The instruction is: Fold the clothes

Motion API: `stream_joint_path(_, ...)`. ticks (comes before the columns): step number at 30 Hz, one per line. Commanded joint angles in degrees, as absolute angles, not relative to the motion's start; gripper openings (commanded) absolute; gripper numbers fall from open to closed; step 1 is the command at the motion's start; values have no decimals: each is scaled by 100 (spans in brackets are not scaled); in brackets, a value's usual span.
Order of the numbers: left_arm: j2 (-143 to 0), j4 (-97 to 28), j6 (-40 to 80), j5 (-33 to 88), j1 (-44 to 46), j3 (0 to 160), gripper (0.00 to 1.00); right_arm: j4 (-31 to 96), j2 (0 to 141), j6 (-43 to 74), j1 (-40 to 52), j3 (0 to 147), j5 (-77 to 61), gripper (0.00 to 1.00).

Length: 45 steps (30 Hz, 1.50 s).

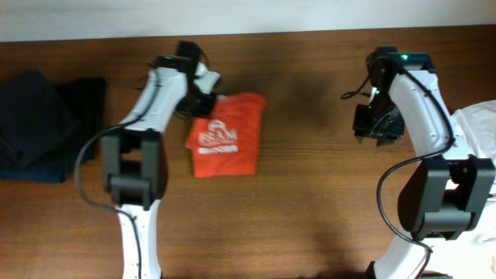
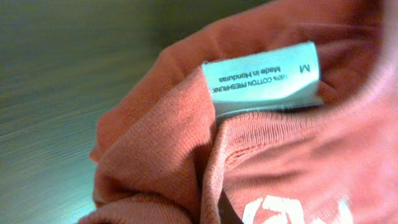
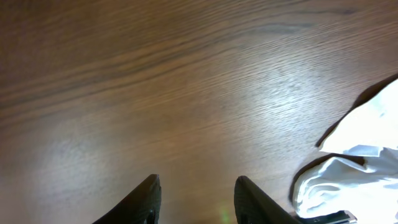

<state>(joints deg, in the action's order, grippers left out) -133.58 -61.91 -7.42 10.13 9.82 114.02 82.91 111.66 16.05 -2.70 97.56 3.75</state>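
A dark wooden surface (image 1: 310, 186) fills your overhead view. Your left arm reaches forward, with the left hand (image 1: 203, 99) at the top-left corner of the one folded red-orange T-shirt (image 1: 226, 138). It grips the T-shirt. One navy pile (image 1: 39, 128) lies far left and one white shirt (image 1: 479, 128) far right. Your right hand (image 1: 377, 125) hangs over the wood between the two shirts.

In your left wrist view, the T-shirt's collar (image 2: 261, 130) and white label (image 2: 264, 78) fill the frame.

In your right wrist view, the fingers (image 3: 146, 196) are spread apart and hold nothing, with the white shirt near them.
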Motion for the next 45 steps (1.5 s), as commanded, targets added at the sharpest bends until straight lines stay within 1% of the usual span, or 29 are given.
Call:
stream_joint_path(1, -11911, -6346, -565, -1009, 270, 11653, 0, 8296, 11017, 1525, -537, 9859, 521, 42)
stream_joint_path(4, -11334, -6066, -672, -2265, -311, 11653, 1, 8298, 11017, 1525, -620, 9859, 521, 42)
stream_joint_path(7, -11257, -5524, -1389, -2281, -930, 11651, 2, 8315, 11017, 1525, -620, 9859, 521, 42)
stream_joint_path(11, -11257, -4989, -1382, -2217, -1621, 11651, 2, 8364, 11017, 1527, -620, 9859, 521, 42)
stream_joint_path(15, -11365, -4831, -1376, -1326, -2425, 11651, 2, 8361, 11017, 1529, -620, 9859, 521, 42)
stream_joint_path(18, -11703, -4729, -1378, -1286, -2803, 11646, 2, 8359, 11017, 1527, -620, 9859, 521, 41)
stream_joint_path(20, -11898, -4403, -1282, -1282, -3142, 11646, 2, 8359, 11017, 1527, -620, 9859, 521, 41)
stream_joint_path(21, -11972, -4289, -1245, -1280, -3260, 11646, 17, 8359, 11017, 1527, -620, 9859, 521, 41)
stream_joint_path(22, -12103, -4233, -1216, -1280, -3393, 11646, 38, 8359, 11017, 1527, -620, 9859, 521, 41)
stream_joint_path(24, -12352, -4364, -561, -1280, -3675, 11646, 61, 8361, 11017, 1525, -620, 9859, 521, 42)
stream_joint_path(25, -12436, -4576, -27, -1219, -3848, 11646, 69, 8361, 11017, 1525, -620, 9859, 521, 41)
stream_joint_path(27, -12379, -4762, 86, -246, -4139, 11657, 91, 8359, 11017, 1525, -620, 9859, 523, 42)
stream_joint_path(28, -12317, -4757, 84, -187, -4143, 11657, 96, 8357, 11017, 1525, -620, 9859, 523, 42)
stream_joint_path(29, -12191, -4718, 60, -163, -4117, 11657, 99, 8353, 11017, 1522, -620, 9859, 523, 42)
stream_joint_path(31, -11773, -4609, 45, -161, -3979, 11769, 99, 8353, 11017, 1498, -620, 9859, 521, 47)
stream_joint_path(32, -11594, -4611, 45, -73, -3892, 11791, 99, 8353, 11017, 1498, -620, 9859, 521, 52)
stream_joint_path(33, -11410, -4639, 47, 150, -3743, 11791, 99, 8353, 11017, 1498, -620, 9859, 521, 64)
stream_joint_path(34, -11336, -4685, 47, 261, -3638, 11791, 99, 8353, 11019, 1498, -620, 9859, 519, 72)
stream_joint_path(35, -11246, -4884, 45, 545, -3308, 11791, 99, 8348, 11019, 1498, -620, 9859, 515, 85)
stream_joint_path(36, -11249, -5168, 45, 666, -2950, 11791, 99, 8337, 11019, 1345, -620, 9859, 336, 89)
stream_joint_path(39, -11249, -6219, 45, 666, -1964, 11791, 99, 8364, 11019, 701, -602, 9859, -821, 96)
stream_joint_path(40, -11249, -6687, 45, 663, -1612, 11791, 99, 8390, 11019, 517, -602, 9859, -1031, 100)
stream_joint_path(41, -11249, -6980, 45, 642, -1426, 11791, 99, 8442, 11019, 311, -602, 9859, -1225, 99)
stream_joint_path(43, -11249, -7972, 43, 617, -993, 11791, 99, 8665, 11019, 185, -604, 9859, -1229, 99)
stream_joint_path(45, -11249, -8530, 43, 617, -902, 11791, 99, 8873, 11017, 185, -604, 9859, -1225, 99)
